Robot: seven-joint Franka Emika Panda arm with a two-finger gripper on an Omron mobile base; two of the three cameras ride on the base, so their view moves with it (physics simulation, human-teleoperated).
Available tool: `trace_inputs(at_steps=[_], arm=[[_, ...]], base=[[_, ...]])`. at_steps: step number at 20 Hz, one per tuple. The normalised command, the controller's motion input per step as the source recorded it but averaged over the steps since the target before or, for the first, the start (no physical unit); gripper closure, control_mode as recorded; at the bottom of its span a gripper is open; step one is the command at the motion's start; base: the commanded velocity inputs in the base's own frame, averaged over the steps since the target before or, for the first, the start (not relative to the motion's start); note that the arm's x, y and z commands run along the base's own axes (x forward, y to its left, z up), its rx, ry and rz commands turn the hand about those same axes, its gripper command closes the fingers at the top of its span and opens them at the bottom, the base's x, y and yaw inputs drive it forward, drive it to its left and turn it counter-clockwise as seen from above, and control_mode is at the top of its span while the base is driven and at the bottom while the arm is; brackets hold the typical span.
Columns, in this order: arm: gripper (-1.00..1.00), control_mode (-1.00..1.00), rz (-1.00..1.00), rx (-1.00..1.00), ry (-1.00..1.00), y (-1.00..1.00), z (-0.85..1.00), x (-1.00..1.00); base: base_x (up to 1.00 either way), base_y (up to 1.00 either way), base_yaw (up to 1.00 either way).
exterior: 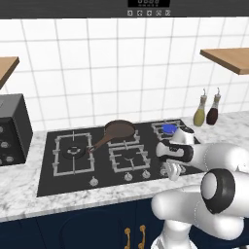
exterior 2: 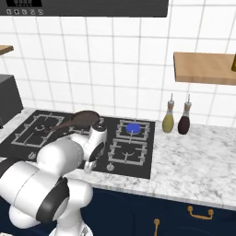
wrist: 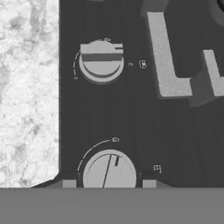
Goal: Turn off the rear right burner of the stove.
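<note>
The stove (exterior: 48,182) is a black glass cooktop set in the marble counter. Its rear right burner (exterior: 168,128) (exterior 2: 133,127) glows blue under a grey grate. My gripper (exterior: 172,174) (exterior 2: 87,167) points down at the knob row along the stove's front edge, right of centre. In the hand view the gripper (wrist: 109,184) is open, its fingertips (wrist: 69,183) standing either side of a round silver knob (wrist: 109,171) with small gaps. A second knob (wrist: 101,61) sits farther along the row.
A brown pan (exterior: 119,129) (exterior 2: 84,117) rests on the rear middle burner, handle pointing left. Two bottles (exterior: 200,112) (exterior 2: 168,120) stand on the counter right of the stove. A black boxy appliance (exterior: 12,129) sits at the left. Wooden shelves (exterior 2: 205,68) hang above.
</note>
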Motion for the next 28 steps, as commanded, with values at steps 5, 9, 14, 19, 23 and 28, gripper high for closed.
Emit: trace_inputs(at_steps=[5, 9, 14, 19, 23, 28], arm=[[1.0, -1.0, -0.48, 0.15, 0.22, -0.03, 0.0, 0.0], [1.0, -1.0, -0.52, 0.12, 0.25, 0.0, 0.0, 0.0], [1.0, -1.0, -0.58, 0.15, 0.28, -0.03, 0.0, 0.0], [1.0, -1.0, -0.62, 0.16, 0.28, -0.11, 0.0, 0.0], [1.0, -1.0, -0.66, 0.13, 0.23, -0.11, 0.0, 0.0], [1.0, -1.0, -0.71, 0.11, 0.19, -0.12, 0.0, -0.01]], base=[[0.0, 0.0, 0.0], [0.0, 0.0, 0.0], [0.0, 0.0, 0.0], [0.0, 0.0, 0.0], [0.0, 0.0, 0.0], [0.0, 0.0, 0.0]])
